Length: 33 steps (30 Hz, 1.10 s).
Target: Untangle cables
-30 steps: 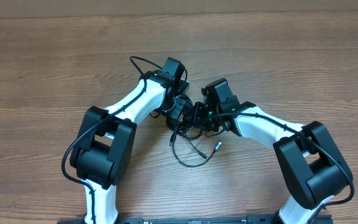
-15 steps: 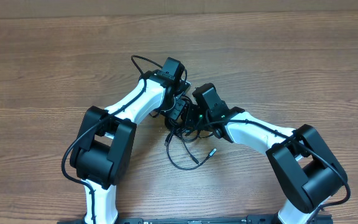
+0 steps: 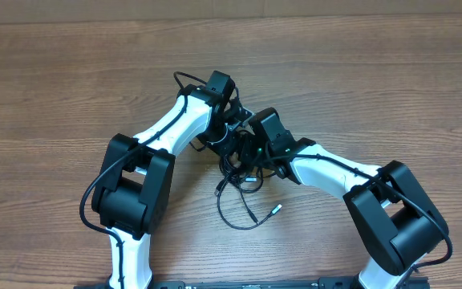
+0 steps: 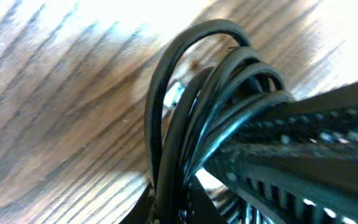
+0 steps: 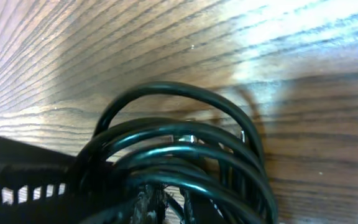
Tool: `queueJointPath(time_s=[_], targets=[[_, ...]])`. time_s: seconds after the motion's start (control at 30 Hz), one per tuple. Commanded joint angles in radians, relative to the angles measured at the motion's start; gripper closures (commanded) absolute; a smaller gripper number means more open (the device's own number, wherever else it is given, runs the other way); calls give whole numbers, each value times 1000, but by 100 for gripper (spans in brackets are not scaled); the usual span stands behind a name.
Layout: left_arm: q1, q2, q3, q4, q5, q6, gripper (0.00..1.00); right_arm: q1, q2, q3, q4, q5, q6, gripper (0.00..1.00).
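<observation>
The cables [image 3: 233, 167] are thin black cords bunched at the table's middle. One loop [image 3: 237, 218] trails toward the front and ends in a small plug [image 3: 277, 209]. My left gripper [image 3: 228, 143] and right gripper [image 3: 247, 154] meet nose to nose over the bunch, which hides their fingertips from overhead. In the left wrist view the cable coils [image 4: 191, 99] arch up out of my left gripper [image 4: 179, 214], which is shut on the strands. In the right wrist view several coils [image 5: 185, 146] rise from my right gripper [image 5: 166, 208], its jaws pressed together around them.
The wooden table [image 3: 391, 88] stretches bare all around the arms. A thicker black arm cable [image 3: 184, 80] loops beside the left wrist. The right gripper's ribbed black body [image 4: 309, 149] fills the left wrist view's right side. The left gripper's body [image 5: 23, 177] shows at the right wrist view's lower left.
The right gripper's fingers stayed in the bunch and both jaws closed. The left gripper's fingers edged toward the front and up. The trailing loop and plug shifted slightly on the table.
</observation>
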Motion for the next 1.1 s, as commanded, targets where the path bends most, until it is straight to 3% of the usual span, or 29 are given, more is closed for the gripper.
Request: queueJointPath(time_s=[0.0, 0.23, 0.47, 0.83, 0.97, 1.07], targets=[[-5, 14, 20, -27, 88, 82, 91, 3, 8, -3, -7, 54, 30, 89], [43, 14, 20, -19, 105, 69, 91, 3, 8, -3, -12, 54, 30, 81], [106, 14, 20, -10, 250, 72, 91, 3, 8, -3, -20, 52, 30, 81], [145, 14, 20, 19, 380, 100, 89, 3, 8, -3, -30, 34, 30, 71], [142, 15, 17, 41, 380, 92, 88, 3, 8, -3, -31, 32, 30, 72], [138, 16, 16, 56, 363, 69, 85, 5, 8, -3, -35, 3, 30, 85]])
